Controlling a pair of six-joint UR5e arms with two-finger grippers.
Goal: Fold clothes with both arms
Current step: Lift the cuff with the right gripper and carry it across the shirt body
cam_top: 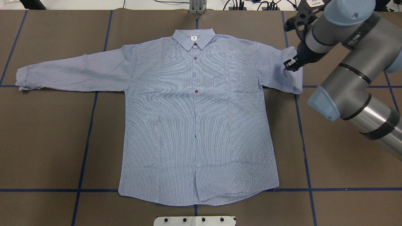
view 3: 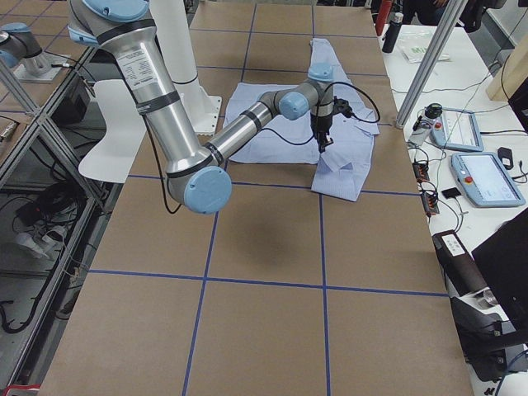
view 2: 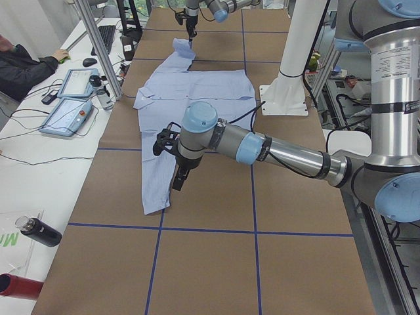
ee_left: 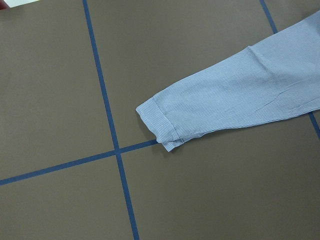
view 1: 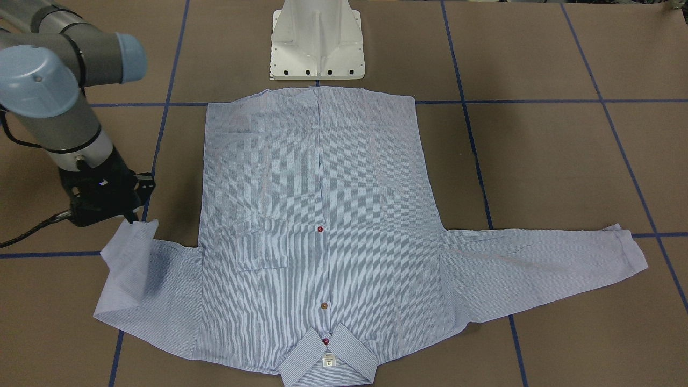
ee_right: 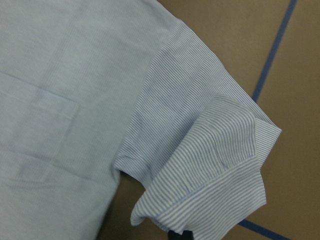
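Shirt (cam_top: 194, 125) laid flat, one cuff (ee_right: 225, 200) raised
The cuff is pinched by the right gripper (cam_top: 289, 66); the left gripper (view 2: 177, 182), over the other sleeve (ee_left: 240, 95), is open.

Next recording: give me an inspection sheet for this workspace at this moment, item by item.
Surface: brown table marked with a blue tape grid.
Job's things: striped shirt spread front up, collar away from the robot; left-side sleeve stretched flat; right-side sleeve doubled back, cuff lifted.
Clutter: nothing seen.
Grippers: right gripper shut on the lifted cuff; left gripper above the left-side sleeve's end, wide open.
Cables: black cable at the right wrist, apart from the shirt.
Surroundings: white pedestal; side desk with pendants, bottle, seated operator.
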